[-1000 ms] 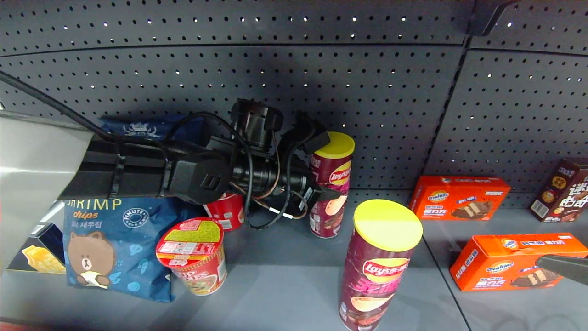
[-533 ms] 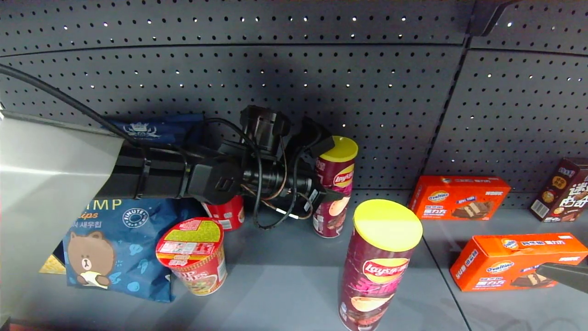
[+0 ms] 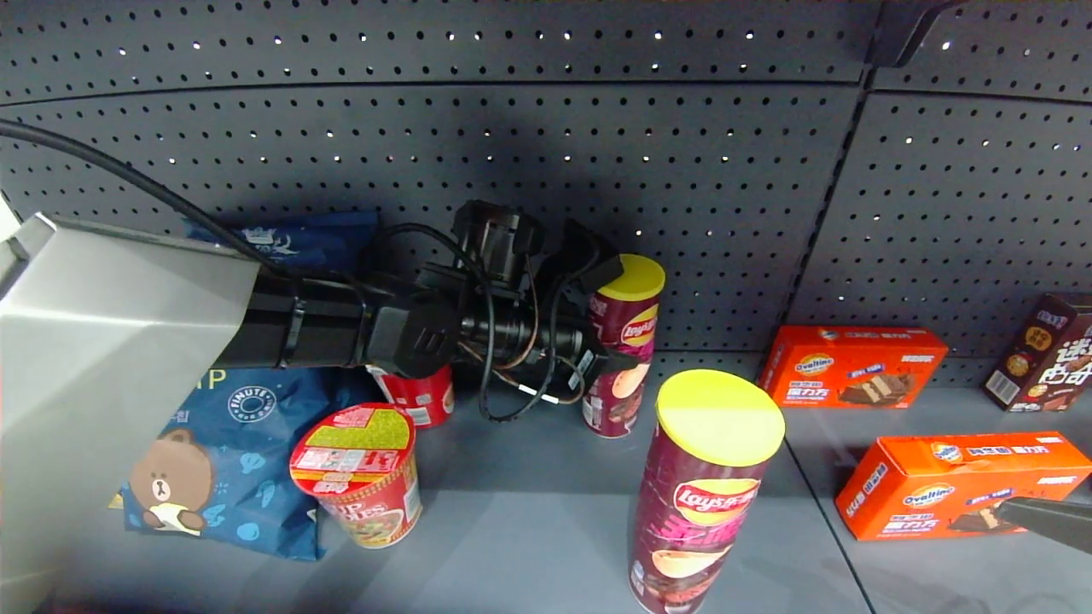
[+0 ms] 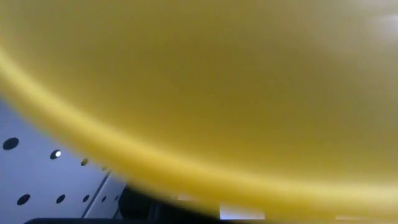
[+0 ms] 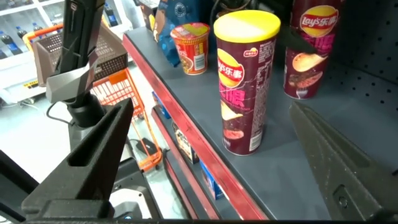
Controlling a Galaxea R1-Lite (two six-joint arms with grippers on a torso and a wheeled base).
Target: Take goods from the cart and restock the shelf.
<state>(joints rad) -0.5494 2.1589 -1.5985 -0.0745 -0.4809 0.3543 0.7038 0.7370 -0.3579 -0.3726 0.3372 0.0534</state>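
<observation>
A maroon chips can [image 3: 625, 337] with a yellow lid stands slightly tilted at the back of the grey shelf [image 3: 529, 512], near the pegboard wall. My left gripper [image 3: 610, 311] is shut on it, one finger above and one below its side. In the left wrist view the can's yellow lid [image 4: 205, 87] is pressed up close. A second, identical chips can [image 3: 706, 495] stands upright near the front edge. Low at the far right my right gripper [image 5: 208, 112] is open and holds nothing, with that front can [image 5: 245, 81] just beyond its fingers.
Two red cup noodles [image 3: 358, 473] and a blue shrimp-chips bag [image 3: 222, 443] sit under the left arm. Orange boxes [image 3: 955, 482] and a brown box [image 3: 1045, 350] lie to the right. An orange cart basket [image 5: 115, 93] stands below the shelf's red front edge.
My left arm has pushed further right and toward the pegboard, carrying the held can a little that way. The right gripper has barely moved.
</observation>
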